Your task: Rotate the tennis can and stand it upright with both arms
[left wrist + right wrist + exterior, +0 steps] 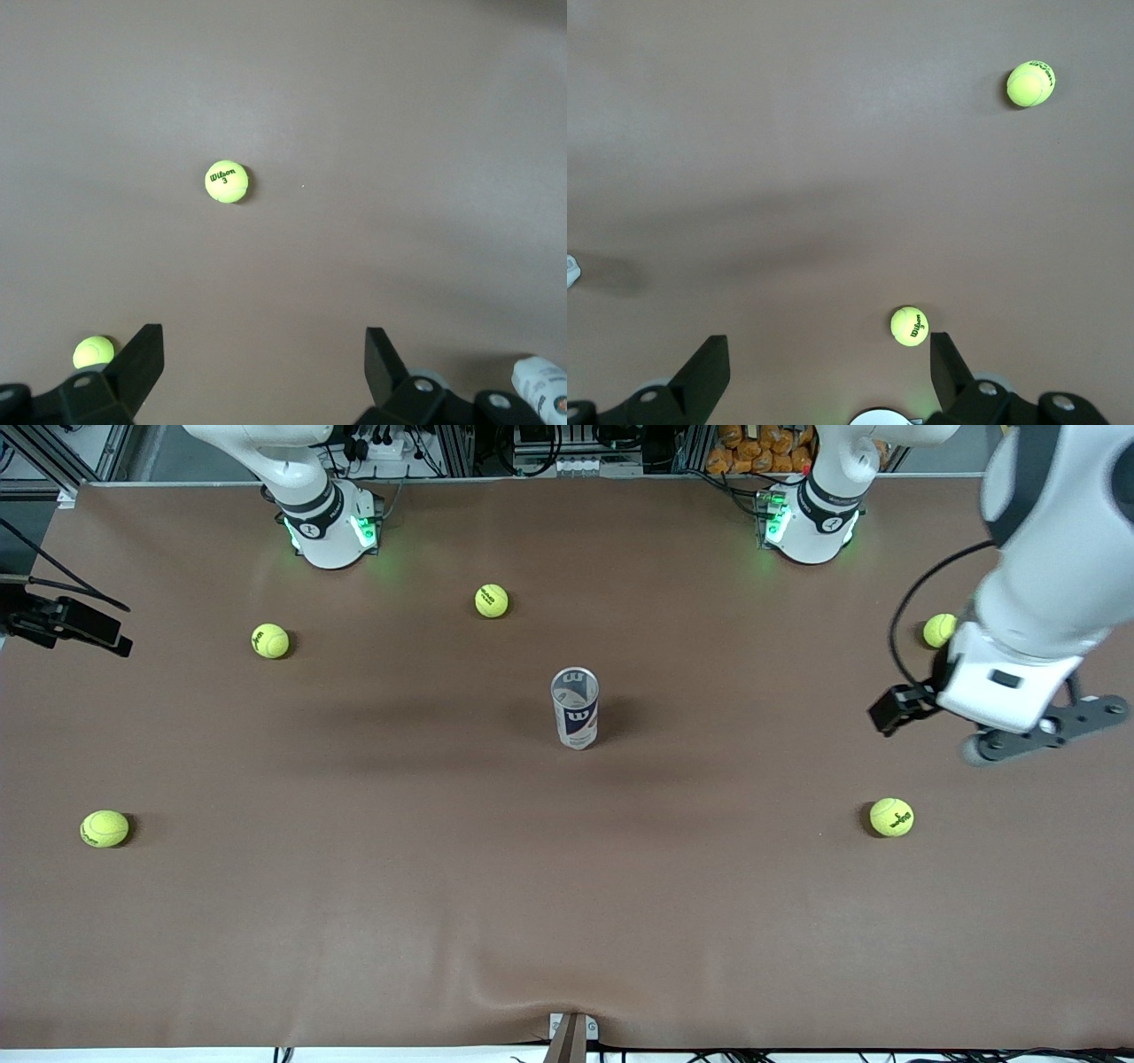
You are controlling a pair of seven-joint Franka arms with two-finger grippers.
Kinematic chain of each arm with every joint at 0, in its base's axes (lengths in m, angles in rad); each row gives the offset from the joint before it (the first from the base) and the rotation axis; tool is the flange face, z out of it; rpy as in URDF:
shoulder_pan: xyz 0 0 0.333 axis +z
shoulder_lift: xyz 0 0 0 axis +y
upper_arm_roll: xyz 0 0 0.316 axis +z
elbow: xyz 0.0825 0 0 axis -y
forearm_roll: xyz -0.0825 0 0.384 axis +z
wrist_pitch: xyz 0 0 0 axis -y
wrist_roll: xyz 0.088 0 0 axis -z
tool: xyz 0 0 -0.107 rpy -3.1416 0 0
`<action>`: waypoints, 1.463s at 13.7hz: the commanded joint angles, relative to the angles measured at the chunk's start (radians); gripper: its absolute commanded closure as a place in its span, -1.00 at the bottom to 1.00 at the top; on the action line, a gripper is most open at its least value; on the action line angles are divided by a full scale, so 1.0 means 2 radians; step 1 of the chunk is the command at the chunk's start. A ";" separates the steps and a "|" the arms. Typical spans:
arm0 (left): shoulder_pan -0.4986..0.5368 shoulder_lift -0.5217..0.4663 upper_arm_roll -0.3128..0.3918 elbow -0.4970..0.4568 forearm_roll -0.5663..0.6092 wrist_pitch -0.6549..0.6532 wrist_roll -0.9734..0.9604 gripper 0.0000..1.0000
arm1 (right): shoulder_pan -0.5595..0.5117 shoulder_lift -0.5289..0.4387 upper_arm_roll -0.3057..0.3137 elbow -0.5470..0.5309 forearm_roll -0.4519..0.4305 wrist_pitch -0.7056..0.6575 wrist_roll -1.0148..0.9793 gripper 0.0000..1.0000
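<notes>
Both grippers hang wide open and empty: the left gripper [264, 367] is up in the air over the table's [354, 921] left-arm end, and the right gripper [829, 372] is over the table near its own arm's base. One tennis can [575, 708] already stands upright at mid-table, open mouth up, well apart from either arm. As I judge it, the main risk is needless contact: an arm sweeping back in could tip the light, slim can over, or nudge a ball into it. By count there are two arms, one can, and five tennis balls [891, 817], all lying loose and separate.
</notes>
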 commanded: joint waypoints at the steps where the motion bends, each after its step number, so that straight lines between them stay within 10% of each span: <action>1: 0.118 -0.010 -0.102 -0.001 -0.036 -0.008 0.022 -1.00 | -0.007 0.007 0.004 0.013 0.005 -0.004 0.003 -1.00; 11: 0.162 -0.084 -0.129 -0.103 -0.009 0.024 0.035 -1.00 | -0.008 0.007 0.004 0.013 0.005 -0.004 0.003 -1.00; 20: 0.124 -0.132 -0.085 -0.152 -0.030 0.025 0.075 -1.00 | -0.008 0.007 0.004 0.013 0.006 -0.004 0.003 -1.00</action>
